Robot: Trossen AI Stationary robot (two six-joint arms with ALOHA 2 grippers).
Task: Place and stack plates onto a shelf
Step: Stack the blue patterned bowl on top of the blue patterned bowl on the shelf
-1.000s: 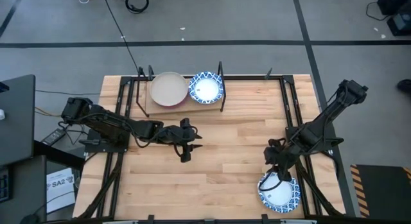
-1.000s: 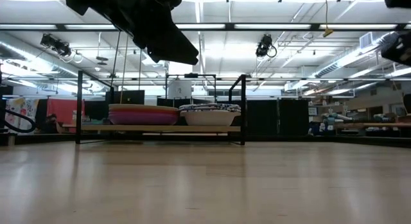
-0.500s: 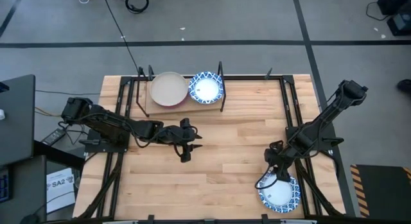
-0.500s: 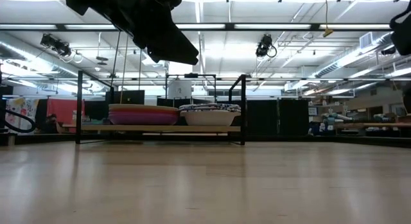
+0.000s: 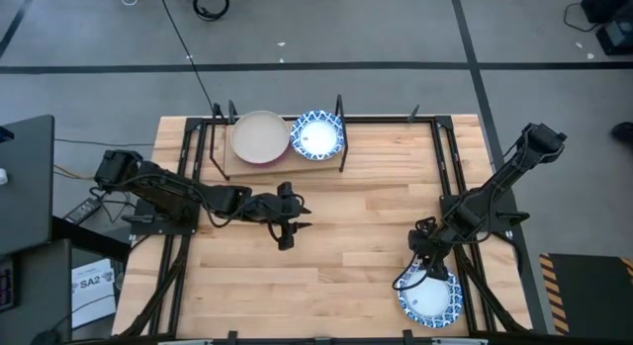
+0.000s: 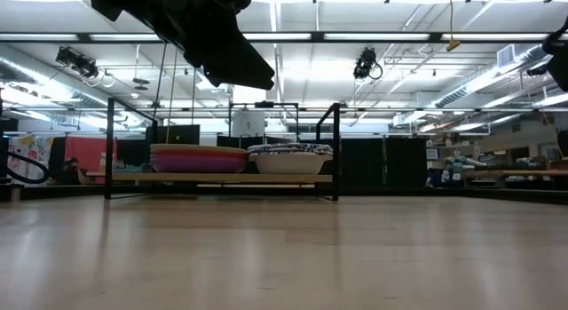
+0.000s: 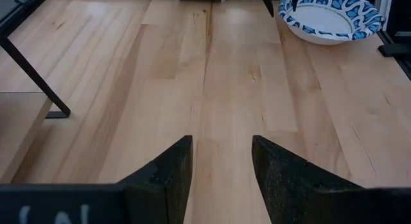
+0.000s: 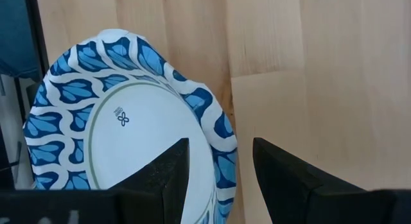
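Fingers of the right gripper (image 8: pixel 221 179) partly open, holding nothing, poised just above the rim of a blue-and-white plate (image 8: pixel 122 140); one dark finger over the patterned edge, the other over bare wood beside it. Whether touching the rim, impossible to say. Plate lying at the near right corner of the bench (image 5: pixel 346 236), far from the shelf (image 5: pixel 282 157), just beside the black frame there. In the high view, right gripper (image 5: pixel 419 270) reaching down at the plate's (image 5: pixel 431 298) shelf-side edge.

Fingers of the left gripper (image 7: pixel 221 163) likewise partly open and empty, hovering over bare wood near the middle of the bench, well short of the shelf and a little toward its left end (image 5: pixel 288 218).

On the shelf, at the far edge of the bench: two stacks side by side. Beige plate (image 5: pixel 260 135) on top of the left-hand stack, magenta showing beneath it in the low view (image 6: pixel 197 162); blue-and-white patterned plate (image 5: pixel 316 133) topping the right-hand stack, just beside the first. Black upright posts (image 6: pixel 336 150) at the shelf's ends.
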